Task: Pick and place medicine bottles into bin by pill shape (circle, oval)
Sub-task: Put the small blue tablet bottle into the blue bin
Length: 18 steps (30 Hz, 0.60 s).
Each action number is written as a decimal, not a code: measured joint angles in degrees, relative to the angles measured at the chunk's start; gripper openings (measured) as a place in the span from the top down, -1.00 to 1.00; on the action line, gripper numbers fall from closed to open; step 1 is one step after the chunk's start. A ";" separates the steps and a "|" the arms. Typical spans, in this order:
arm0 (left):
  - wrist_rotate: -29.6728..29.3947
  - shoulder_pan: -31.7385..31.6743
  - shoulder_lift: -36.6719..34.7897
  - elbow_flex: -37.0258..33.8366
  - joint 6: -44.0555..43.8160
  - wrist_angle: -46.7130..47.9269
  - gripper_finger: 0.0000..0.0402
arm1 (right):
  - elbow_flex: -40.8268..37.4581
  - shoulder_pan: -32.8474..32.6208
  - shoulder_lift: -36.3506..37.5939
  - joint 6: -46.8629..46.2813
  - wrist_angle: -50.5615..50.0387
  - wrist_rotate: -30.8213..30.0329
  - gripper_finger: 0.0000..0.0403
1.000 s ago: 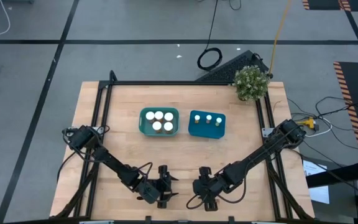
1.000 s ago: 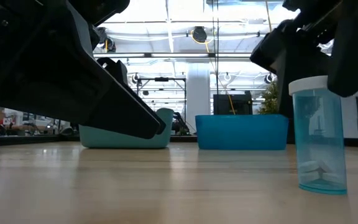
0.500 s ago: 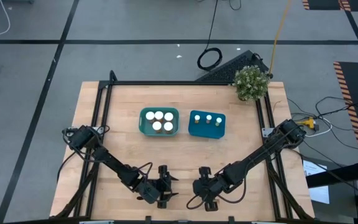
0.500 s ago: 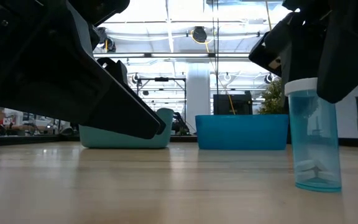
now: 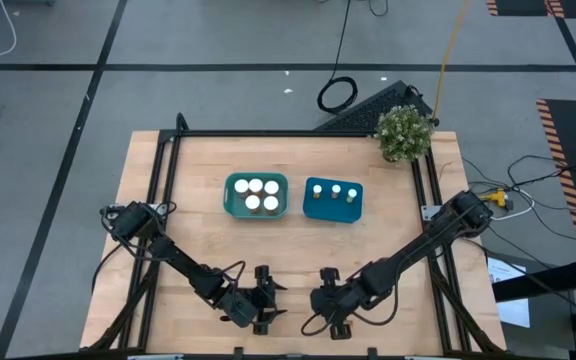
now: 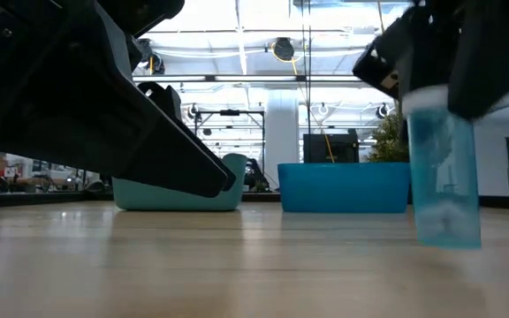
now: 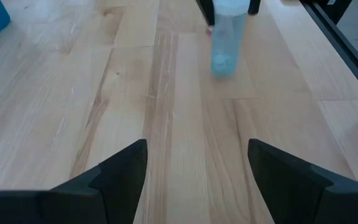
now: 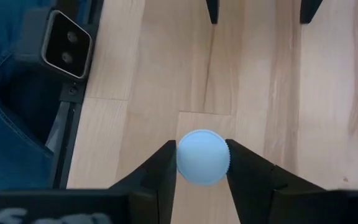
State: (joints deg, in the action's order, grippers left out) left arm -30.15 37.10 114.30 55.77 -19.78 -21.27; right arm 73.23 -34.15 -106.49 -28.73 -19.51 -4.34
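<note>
- A blue medicine bottle [image 6: 444, 172] is being gripped around its white cap [image 8: 202, 157] by the right gripper [image 8: 201, 163], just clear of the bench [image 5: 198, 215], well apart from the teal bin [image 5: 256, 195].
- The left gripper [image 7: 194, 165] is being held beside it, jaws open, empty.
- White-capped bottles [image 5: 256, 194] are being seen inside the teal bin; smaller ones [image 5: 335, 191] are sitting in the blue bin [image 5: 333, 199] beside it.

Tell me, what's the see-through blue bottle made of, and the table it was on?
The bottle, held in the right gripper, looks like clear blue plastic: you can see through it, and its cap is ridged and matte white. The table looks like pale wood, showing plank seams and grain lines.
</note>
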 joint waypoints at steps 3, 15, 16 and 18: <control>-0.44 0.00 0.00 0.00 -0.03 0.04 -0.38 | 0.00 0.32 1.40 0.58 -0.33 0.06 0.42; -7.84 2.15 -6.90 0.02 0.68 6.18 -0.38 | 0.00 5.82 11.85 5.76 -6.26 -0.02 0.42; -9.40 2.65 -8.03 0.00 0.94 7.51 -0.38 | 0.00 6.48 12.72 6.47 -6.46 -0.04 0.42; -12.41 3.76 -10.39 -0.05 1.37 10.41 -0.38 | 0.00 7.98 14.37 8.12 -6.74 -0.04 0.42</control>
State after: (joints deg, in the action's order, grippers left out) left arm -42.56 40.87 103.91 55.72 -18.41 -10.86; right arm 73.23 -26.17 -92.12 -20.61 -26.25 -4.37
